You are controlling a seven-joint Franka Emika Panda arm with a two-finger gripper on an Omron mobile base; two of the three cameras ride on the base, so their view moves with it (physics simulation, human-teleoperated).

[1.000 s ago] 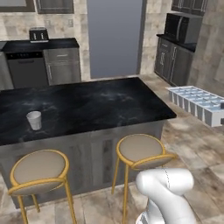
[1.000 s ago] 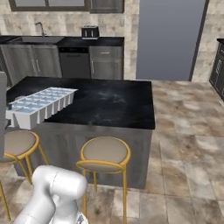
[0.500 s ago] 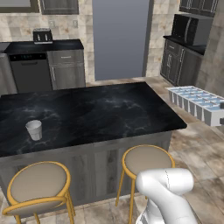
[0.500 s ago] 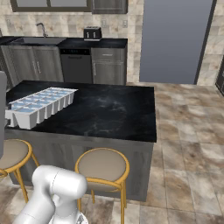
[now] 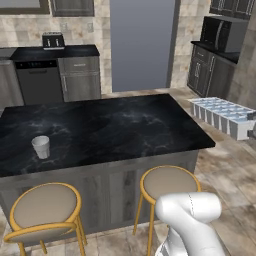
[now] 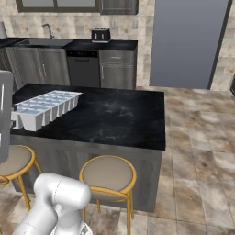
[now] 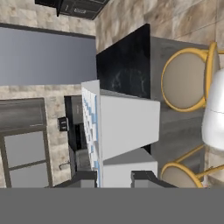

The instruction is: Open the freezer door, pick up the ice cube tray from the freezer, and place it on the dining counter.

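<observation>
Tool (image 7: 114, 178) clamped on pale ice cube tray (image 5: 223, 116) at right edge of frame, beside black marble kitchen island (image 5: 107, 132), white cup (image 5: 41, 147) at left, two stools (image 5: 169, 183) below

Beige tiled floor (image 6: 197, 151) underfoot, stone-tile walls (image 5: 30, 25) behind; two gold-framed stools (image 5: 167, 182), grey cabinets (image 6: 41, 69), a toaster (image 5: 51, 40), black microwave (image 5: 222, 32) up right.
</observation>
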